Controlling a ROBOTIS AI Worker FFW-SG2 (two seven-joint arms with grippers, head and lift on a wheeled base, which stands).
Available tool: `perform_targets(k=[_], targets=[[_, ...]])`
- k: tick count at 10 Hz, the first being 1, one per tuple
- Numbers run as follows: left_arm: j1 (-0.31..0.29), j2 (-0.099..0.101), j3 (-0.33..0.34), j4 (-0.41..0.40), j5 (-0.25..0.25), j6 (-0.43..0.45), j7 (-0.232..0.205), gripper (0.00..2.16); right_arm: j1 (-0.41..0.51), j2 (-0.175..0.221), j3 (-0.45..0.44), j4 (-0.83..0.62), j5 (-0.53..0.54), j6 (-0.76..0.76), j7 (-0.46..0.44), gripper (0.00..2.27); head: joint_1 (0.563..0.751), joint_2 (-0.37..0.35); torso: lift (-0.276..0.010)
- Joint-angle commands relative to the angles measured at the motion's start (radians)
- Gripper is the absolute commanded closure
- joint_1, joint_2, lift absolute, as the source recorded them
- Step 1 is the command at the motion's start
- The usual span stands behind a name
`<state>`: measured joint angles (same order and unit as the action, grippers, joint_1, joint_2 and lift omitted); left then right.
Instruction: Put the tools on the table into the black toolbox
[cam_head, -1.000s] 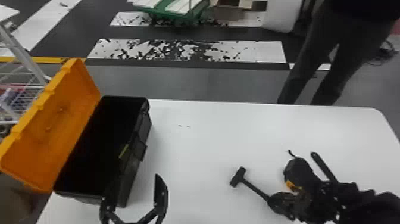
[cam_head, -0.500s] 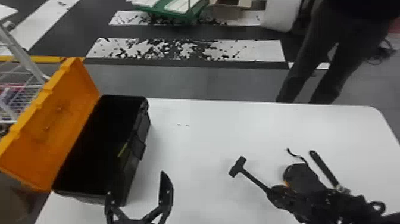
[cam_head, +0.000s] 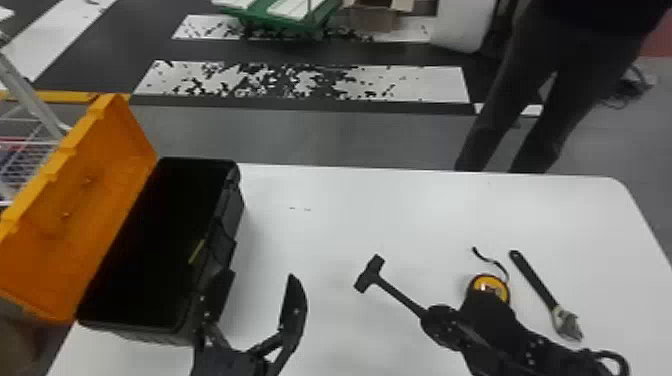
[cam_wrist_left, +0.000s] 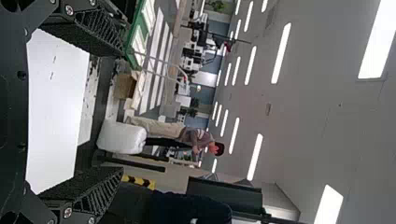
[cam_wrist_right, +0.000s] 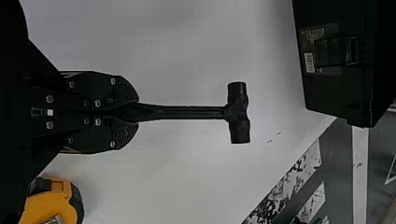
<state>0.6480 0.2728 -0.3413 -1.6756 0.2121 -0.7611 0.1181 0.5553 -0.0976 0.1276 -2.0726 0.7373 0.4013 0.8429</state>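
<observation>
Hammer (cam_wrist_right: 187, 112) likely head-heavy, stiff, not fragile, could swivel if held loosely, best gripped on the handle; it's over the table (cam_head: 325, 225), apart from the black toolbox (cam_head: 234, 200). Right gripper (cam_wrist_right: 138, 112) clamped on the handle's end, head (cam_wrist_right: 238, 113) sticking out; left gripper (cam_head: 260, 276) wide, empty, near the toolbox

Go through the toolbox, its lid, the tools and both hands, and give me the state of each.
Toolbox: open.
Lid: swung back, tilted outward.
Hammer: gripped by its handle, head free.
Tape measure: on the table, strap trailing loose.
Wrench: lying on the table, ungripped.
Left hand: open, holding nothing.
Right hand: shut on the hammer.
</observation>
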Motion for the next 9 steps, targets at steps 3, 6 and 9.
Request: perform_targets(k=[3,6,9], targets=[[-0.022,0.003,0.004,0.002,0.164,0.058,-0.132,0.13,0.011,-0.001,0.032,-0.02,-0.018,-0.061,-0.036,2.26,0.695,0.069,-0.039],[-0.056,0.0,-0.001,0.016,0.285,0.162,-0.232,0.13,0.009,-0.001,0.05,-0.023,-0.042,-0.077,-0.064,2.26,0.695,0.098,-0.039],[-0.067,0.002,0.005,0.011,0.417,0.239,-0.341,0.13,0.003,-0.001,0.061,-0.034,-0.067,-0.08,-0.077,2.26,0.695,0.102,-0.039]])
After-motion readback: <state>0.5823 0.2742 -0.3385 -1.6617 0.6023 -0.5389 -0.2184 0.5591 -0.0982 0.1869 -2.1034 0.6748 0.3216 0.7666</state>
